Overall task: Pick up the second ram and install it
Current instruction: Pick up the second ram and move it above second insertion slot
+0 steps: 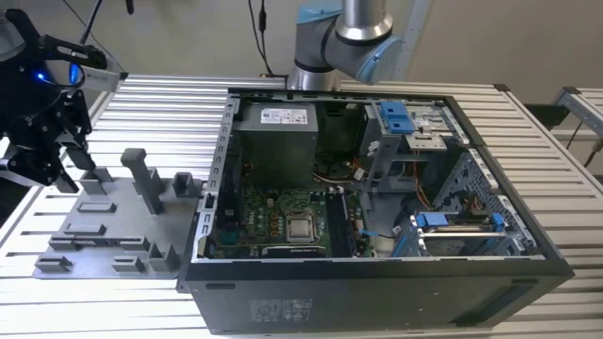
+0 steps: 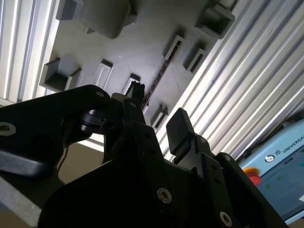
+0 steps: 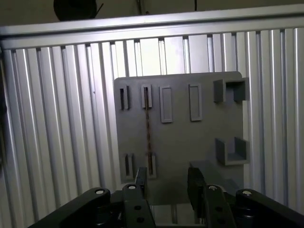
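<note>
The second ram stands on edge in a slot of the grey holder tray, showing as a thin dark strip. In the second wrist view the ram runs along the tray just beyond my fingertips. My gripper is open, its two black fingers apart with nothing between them, hanging above the tray's near edge. One finger lines up roughly with the ram's slot. In the exterior view my gripper hovers over the tray at the exterior view's left.
An open computer case lies right of the tray, its motherboard exposed beside the power supply and blue drive brackets. Upright grey posts rise from the tray. Everything rests on a ribbed aluminium table.
</note>
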Controlling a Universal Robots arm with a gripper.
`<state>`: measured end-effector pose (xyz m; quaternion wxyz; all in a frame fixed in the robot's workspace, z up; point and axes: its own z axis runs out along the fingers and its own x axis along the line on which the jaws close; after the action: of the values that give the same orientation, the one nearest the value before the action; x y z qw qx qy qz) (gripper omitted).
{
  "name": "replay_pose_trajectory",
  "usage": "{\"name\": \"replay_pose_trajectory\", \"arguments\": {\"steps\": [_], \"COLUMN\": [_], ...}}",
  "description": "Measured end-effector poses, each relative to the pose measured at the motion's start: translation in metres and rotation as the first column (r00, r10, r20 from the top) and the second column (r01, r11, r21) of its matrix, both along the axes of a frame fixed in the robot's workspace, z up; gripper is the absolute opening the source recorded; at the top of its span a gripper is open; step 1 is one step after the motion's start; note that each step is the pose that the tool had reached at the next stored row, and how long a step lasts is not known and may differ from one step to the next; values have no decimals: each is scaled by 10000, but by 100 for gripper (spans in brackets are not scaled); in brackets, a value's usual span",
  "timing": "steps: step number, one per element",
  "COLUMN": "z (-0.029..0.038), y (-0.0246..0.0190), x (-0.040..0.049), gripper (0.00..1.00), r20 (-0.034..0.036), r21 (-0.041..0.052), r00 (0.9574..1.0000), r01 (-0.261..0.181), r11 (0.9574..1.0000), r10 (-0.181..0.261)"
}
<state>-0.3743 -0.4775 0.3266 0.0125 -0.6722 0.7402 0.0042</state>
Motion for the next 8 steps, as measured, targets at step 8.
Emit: {"name": "replay_pose_trajectory", "arguments": {"steps": [8], "z": [-97], "y": [0], "x": [0], "gripper": [48], "r20": [2], "r21": [1], "r00": [10000], "r01": [-25], "r11": [10000], "r10": [25]}}
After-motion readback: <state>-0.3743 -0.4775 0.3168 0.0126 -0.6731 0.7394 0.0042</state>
